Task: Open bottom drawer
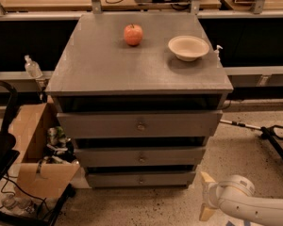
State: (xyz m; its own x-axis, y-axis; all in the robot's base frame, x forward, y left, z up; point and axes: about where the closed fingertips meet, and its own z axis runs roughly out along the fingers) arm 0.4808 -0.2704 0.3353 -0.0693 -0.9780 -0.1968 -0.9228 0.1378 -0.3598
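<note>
Down at the foot of the grey cabinet (pixel 132 69), the bottom drawer (pixel 118 179) sits pushed in, its narrow front set back under the two larger fronts above, with a small round knob (pixel 141 178) at its centre. Off to the lower right, the gripper (pixel 206 196) hangs low over the speckled floor (pixel 240 149), just beyond the drawer's right edge and not touching it. Its two pale fingers (pixel 207 178) are spread wide with nothing between them, pointing mostly down toward the floor. Bare floor lies in front of the drawer. A cardboard box (pixel 33 135) full of clutter crowds the cabinet's left side. An apple (pixel 133 34) and a bowl (pixel 188 47) stand apart on the top, the bowl near the right edge.
</note>
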